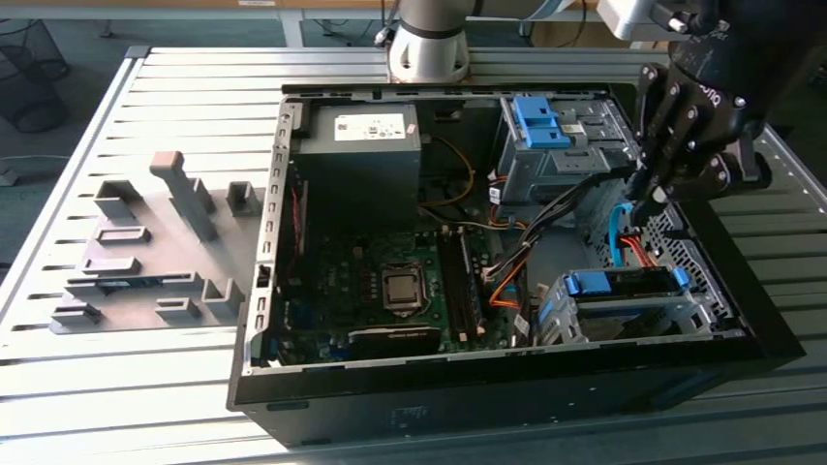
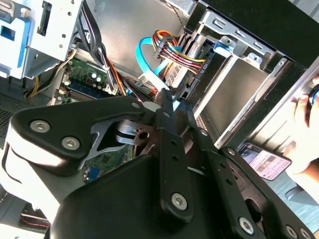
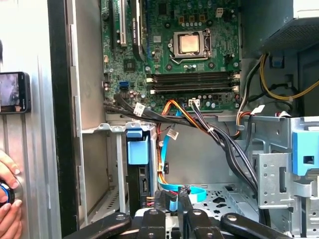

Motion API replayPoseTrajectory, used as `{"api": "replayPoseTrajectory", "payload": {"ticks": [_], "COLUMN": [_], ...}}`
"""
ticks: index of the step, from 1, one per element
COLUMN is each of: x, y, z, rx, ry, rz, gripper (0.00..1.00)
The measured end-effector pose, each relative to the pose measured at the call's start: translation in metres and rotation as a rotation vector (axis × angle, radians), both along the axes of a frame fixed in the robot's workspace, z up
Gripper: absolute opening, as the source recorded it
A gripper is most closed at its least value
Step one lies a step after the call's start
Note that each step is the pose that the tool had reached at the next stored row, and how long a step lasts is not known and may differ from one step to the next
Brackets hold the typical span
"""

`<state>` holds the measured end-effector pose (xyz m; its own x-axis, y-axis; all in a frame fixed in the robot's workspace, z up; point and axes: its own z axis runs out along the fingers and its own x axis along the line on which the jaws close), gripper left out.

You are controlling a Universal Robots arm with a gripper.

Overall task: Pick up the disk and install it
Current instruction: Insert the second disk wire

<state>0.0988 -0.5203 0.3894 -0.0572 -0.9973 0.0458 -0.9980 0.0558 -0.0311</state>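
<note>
The disk, framed in blue, sits in the metal drive cage at the corner of the open computer case, nearest the exterior view's lower right; in the first wrist view its blue end stands upright in that cage; the gripper hangs above the cage, just over the blue cable, its fingers slightly apart; a grey power box lies at the case's far end; a hand rests outside the case wall.
</note>
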Motion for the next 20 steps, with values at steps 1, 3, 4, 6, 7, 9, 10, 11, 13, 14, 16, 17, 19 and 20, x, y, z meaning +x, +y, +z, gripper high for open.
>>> {"api": "replayPoseTrajectory", "payload": {"ticks": [1,3,4,6,7,9,10,11,13,14,16,17,19,20], "x": [0.0,-0.0001,-0.0001,-0.0001,-0.0002,-0.0001,-0.0002,-0.0002,-0.0002,-0.0002,-0.0002,-0.0002,-0.0002,-0.0002], "y": [0.0005,0.0021,0.0028,0.0034,0.0034,0.0035,0.0035,0.0034,0.0034,0.0035,0.0035,0.0035,0.0034,0.0034], "z": [-0.0004,-0.0011,-0.0015,-0.003,-0.0041,-0.0064,-0.0076,-0.0089,-0.0116,-0.0127,-0.0149,-0.016,-0.0178,-0.0183], "rx": [0.0,0.0,0.0,0.0003,0.0,-0.0002,-0.0003,-0.0006,-0.0041,-0.0078,-0.0166,-0.0207,-0.029,-0.0312], "ry": [0.0002,0.0005,0.0007,0.0008,0.0008,0.0008,0.0009,0.0008,0.0009,0.0008,0.0007,0.0006,0.0006,0.0005], "rz": [-0.002,-0.006,-0.009,-0.012,-0.014,-0.017,-0.018,-0.019,-0.021,-0.021,-0.022,-0.022,-0.022,-0.022], "gripper": [0.25,0.25,0.25,0.25,0.25,0.25,0.25,0.25,0.25,0.25,0.25,0.25,0.25,0.23]}}
